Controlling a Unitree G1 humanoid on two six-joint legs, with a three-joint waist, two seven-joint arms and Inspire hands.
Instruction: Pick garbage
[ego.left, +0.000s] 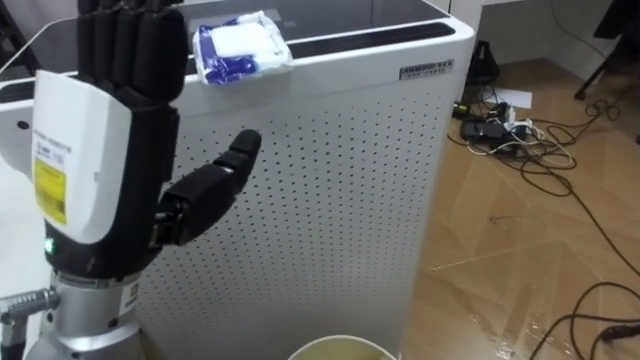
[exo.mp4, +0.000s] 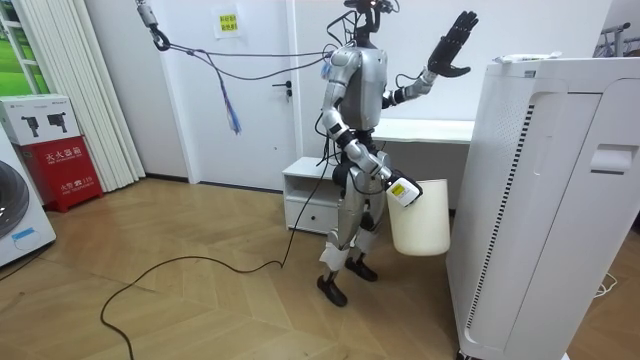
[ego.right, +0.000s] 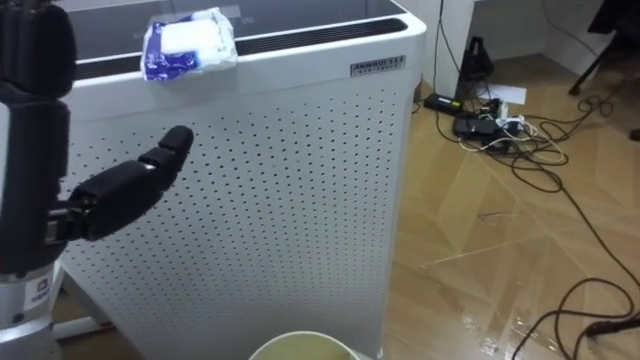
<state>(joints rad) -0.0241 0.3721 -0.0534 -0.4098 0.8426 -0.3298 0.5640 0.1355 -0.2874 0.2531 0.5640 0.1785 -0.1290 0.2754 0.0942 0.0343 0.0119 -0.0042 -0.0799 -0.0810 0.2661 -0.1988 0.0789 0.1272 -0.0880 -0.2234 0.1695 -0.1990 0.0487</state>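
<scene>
Robot, one, humanoid. Silver-grey shell is covering the torso and upper arms; the head, joints and feet are showing black. Left hand (ego.left: 85, 150): black fingers and thumb are joining a white back plate, which is carrying a yellow label under a strip of small print. A green light is glowing near the plate's lower edge, and a silver wrist cuff is sitting below. Right hand (exo.mp4: 400, 188): white, wearing a yellow tag. Dark cable is trailing over the floor.
</scene>
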